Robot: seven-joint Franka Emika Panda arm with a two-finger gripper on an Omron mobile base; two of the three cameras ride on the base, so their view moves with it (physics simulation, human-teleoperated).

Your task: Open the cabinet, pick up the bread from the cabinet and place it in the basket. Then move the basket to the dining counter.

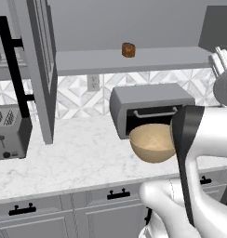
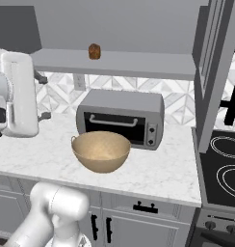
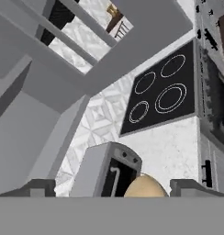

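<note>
The cabinet point(image 1: 41, 69) doors stand open, but the bread point(image 1: 128, 49) sits untouched on its shelf and the basket point(image 2: 100, 151) waits empty near the table's front edge, while the fingers point(image 3: 38, 187) look spread, holding nothing.

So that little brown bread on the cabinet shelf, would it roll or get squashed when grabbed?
The bread looks roundish, so a sideways nudge could probably roll it along the shelf. It seems small, likely light. A bread may dent under a hard squeeze.
</note>
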